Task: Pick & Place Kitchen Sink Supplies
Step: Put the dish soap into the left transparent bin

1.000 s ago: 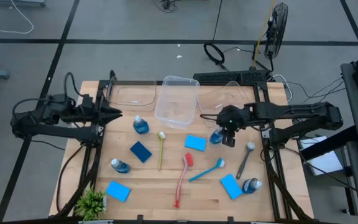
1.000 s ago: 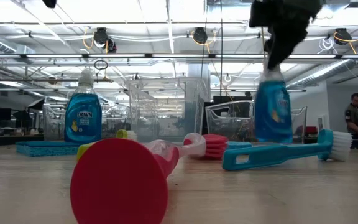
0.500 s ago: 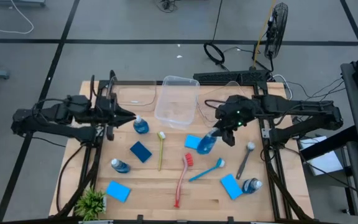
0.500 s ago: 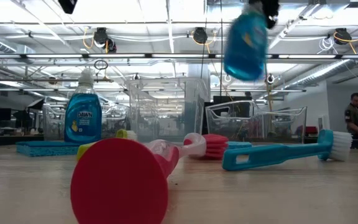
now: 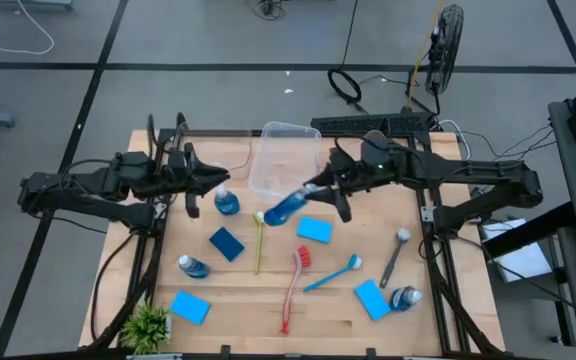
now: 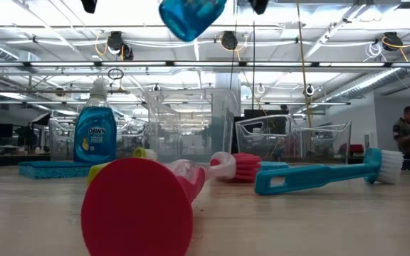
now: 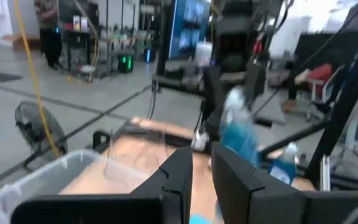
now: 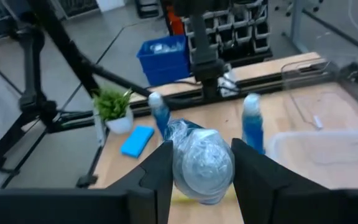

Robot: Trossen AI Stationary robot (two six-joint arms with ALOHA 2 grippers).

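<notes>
My right gripper [image 5: 313, 192] is shut on a clear bottle of blue liquid [image 5: 282, 207], held above the table beside the near edge of the middle clear tub [image 5: 285, 160]. The same bottle's base [image 6: 191, 16] shows at the top of the low view. My left gripper [image 5: 210, 179] hovers level over the far left. Its fingers are a narrow gap apart with nothing between them, just short of a standing bottle [image 5: 226, 201]. Two more bottles [image 5: 192, 265] [image 5: 405, 297], several blue sponges [image 5: 314, 229] and several brushes [image 5: 293, 285] lie on the table. My right gripper pinches the bottle's upper end [image 8: 202, 167] between its two fingers [image 8: 160, 168]; the cap is hidden behind them. The fingers come nearly level from the table's right and lie along the bottle. The bottle juts out beyond them toward the left, lying almost level and clear of the table.
Two more clear tubs [image 5: 213, 150] [image 5: 368, 150] stand along the far edge. A small green plant [image 5: 148, 325] stands at the near left corner. Bare wood shows along the near edge, between the red brush and the right-hand sponge [image 5: 371, 298].
My right gripper has risen and gone toward the table's left with the bottle. It has tipped from pointing down to nearly level. The bottle has left the table and swung from upright to lying almost level. My left gripper has moved toward the table's middle.
</notes>
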